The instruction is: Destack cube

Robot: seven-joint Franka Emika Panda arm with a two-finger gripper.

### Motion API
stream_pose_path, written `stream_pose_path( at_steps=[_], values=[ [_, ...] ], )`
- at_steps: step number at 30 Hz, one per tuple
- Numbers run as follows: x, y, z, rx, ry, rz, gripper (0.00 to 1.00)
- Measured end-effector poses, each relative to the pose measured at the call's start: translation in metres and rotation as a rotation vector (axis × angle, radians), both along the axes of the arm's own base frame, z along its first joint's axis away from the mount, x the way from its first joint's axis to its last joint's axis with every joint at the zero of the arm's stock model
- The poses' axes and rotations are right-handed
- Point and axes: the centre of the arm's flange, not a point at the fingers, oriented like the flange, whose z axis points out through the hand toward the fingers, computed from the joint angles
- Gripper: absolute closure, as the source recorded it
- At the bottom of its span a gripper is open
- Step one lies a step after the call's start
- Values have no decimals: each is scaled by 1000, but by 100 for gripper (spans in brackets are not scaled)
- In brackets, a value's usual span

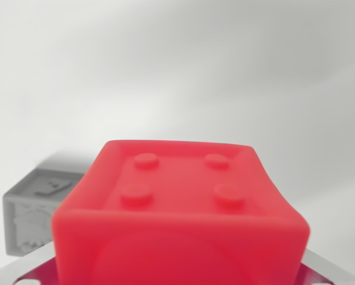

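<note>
A red cube (180, 219) filled the bottom of the wrist view, very close to the camera, with four round studs on its recessed top face. Behind it, toward the wrist view's left, a grey cube (38, 211) with relief patterns stood on the pale tabletop (225, 77), slightly blurred. The pincer itself was barely visible, but it was holding the red cube.
</note>
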Motion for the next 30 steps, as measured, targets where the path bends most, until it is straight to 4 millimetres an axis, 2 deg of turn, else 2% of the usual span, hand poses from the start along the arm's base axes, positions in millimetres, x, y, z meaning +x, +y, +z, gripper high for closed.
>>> stream_pose_path(
  at_steps=[30],
  values=[
    [9,-49,-15,1,0,40,100]
  ],
)
